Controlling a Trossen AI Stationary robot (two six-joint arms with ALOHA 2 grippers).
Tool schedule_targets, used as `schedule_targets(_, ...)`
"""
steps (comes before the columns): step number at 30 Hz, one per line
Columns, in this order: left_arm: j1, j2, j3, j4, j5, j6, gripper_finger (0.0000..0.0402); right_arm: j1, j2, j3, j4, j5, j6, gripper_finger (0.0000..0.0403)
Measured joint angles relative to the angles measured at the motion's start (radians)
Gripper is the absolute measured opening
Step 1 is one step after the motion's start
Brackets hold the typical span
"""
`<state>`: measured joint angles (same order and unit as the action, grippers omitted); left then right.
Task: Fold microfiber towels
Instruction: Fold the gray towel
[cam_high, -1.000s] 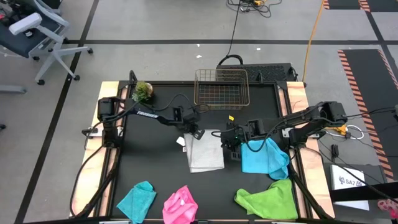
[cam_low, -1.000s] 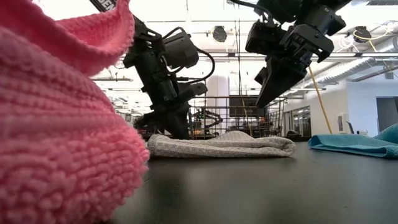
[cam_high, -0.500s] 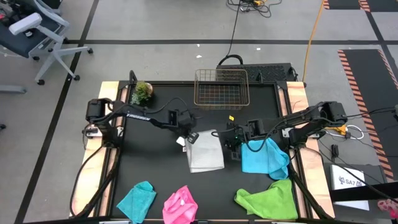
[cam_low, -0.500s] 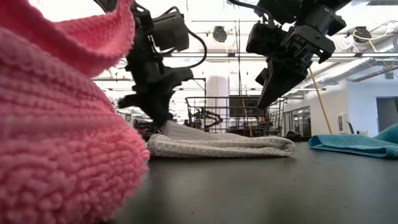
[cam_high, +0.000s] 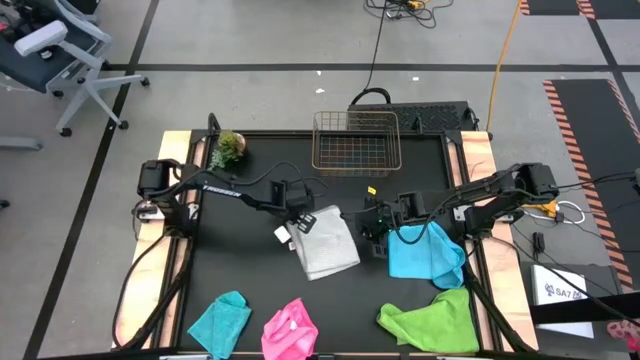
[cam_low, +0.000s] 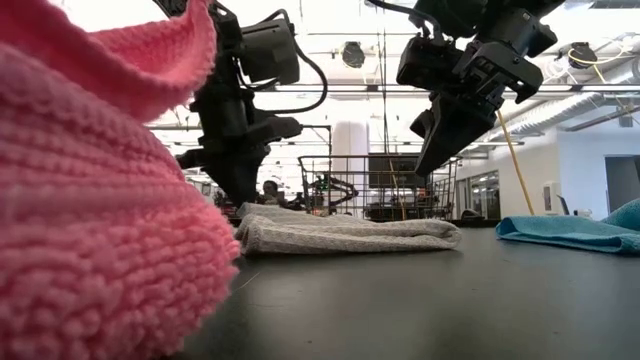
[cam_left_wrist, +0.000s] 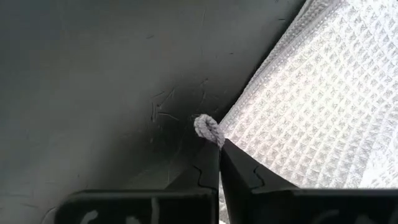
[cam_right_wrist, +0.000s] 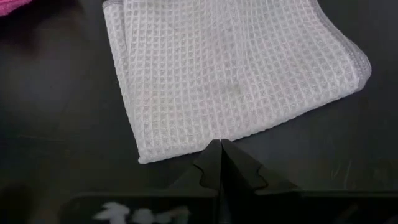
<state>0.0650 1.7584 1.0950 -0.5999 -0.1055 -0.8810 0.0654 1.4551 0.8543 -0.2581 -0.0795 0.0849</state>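
Observation:
The white towel lies folded at the table's middle, also visible in the low view and the right wrist view. My left gripper stands at the towel's far-left corner, shut on it. My right gripper hangs shut above the table just right of the towel, touching nothing. The sky blue towel, lime green towel, hot pink towel and teal towel lie crumpled on the table. My left gripper pinches the white towel's far-left corner between its two shut fingers; a bit of the grey hem sticks out past the fingertips. The fingers come from above, slanting steeply down. The corner is raised a little while the rest lies flat on the table.
A wire basket and a small green plant stand at the far edge. The pink towel fills the low view's near left. Bare black tabletop lies left of the white towel.
My left gripper has moved toward the table's left edge and risen a little, tipping steeper, still shut on the corner. The white towel has been dragged along, sliding left and turning slightly on the table.

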Motion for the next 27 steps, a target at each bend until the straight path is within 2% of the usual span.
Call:
schedule_targets(9, -0.007, 0.000, 0.000, -0.001, 0.000, -0.005, 0.0007, 0.002, 0.000, 0.000, 0.096, -0.003, -0.069, 0.0000)
schedule_targets(13, -0.023, 0.006, 0.000, -0.002, 0.000, -0.005, 0.0003, 0.002, 0.000, 0.000, 0.188, -0.128, -0.066, 0.0000)
schedule_targets(15, -0.029, 0.007, 0.000, -0.004, 0.000, -0.005, 0.0006, 0.011, 0.007, 0.001, 0.193, -0.135, -0.071, 0.0000)
schedule_targets(20, -0.043, 0.007, 0.000, -0.002, -0.025, -0.015, 0.0003, 0.048, 0.070, 0.001, 0.219, -0.137, -0.065, 0.0000)
schedule_targets(27, -0.051, 0.007, 0.000, -0.008, -0.027, -0.019, 0.0003, 0.063, 0.208, 0.001, 0.320, -0.264, -0.017, 0.0000)
